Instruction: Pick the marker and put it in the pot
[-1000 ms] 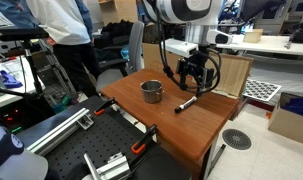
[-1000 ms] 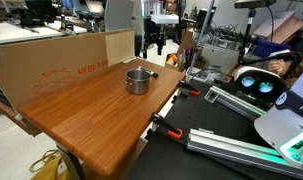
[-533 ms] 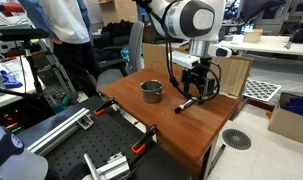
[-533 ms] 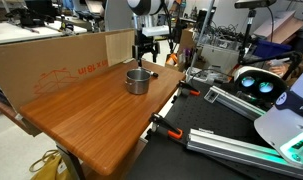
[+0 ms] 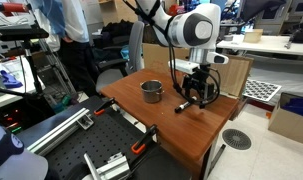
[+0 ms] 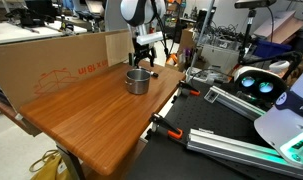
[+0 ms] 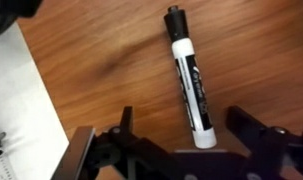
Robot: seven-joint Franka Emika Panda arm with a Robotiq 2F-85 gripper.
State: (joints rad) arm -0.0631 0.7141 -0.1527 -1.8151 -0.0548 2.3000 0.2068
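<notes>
Item, task status: you are at the pick, with nothing delivered yet. Marker [image 7: 188,80], count one: black-capped body with a white labelled barrel, lying flat on the wooden table [image 5: 176,128], its pale end nearest the wrist camera and its dark cap pointing away. In an exterior view the marker [image 5: 185,104] sits just beside the pot, on the side toward the table's far corner, and is not in it. Gripper [image 7: 186,135], count one: fingers spread apart, one to each side of the marker's near end, neither touching it as far as the wrist view shows; in an exterior view the gripper [image 5: 196,96] hangs low over the marker, close to the tabletop. Pot [image 5: 151,91], count one: small round metal vessel, upright on the table, dark inside, nothing visible in it; the pot [image 6: 138,80] also shows in both exterior views. Outstanding, by your reckoning: close on the marker, lift it, carry it the short way across to the pot, release over the opening. Completed: the approach only.
</notes>
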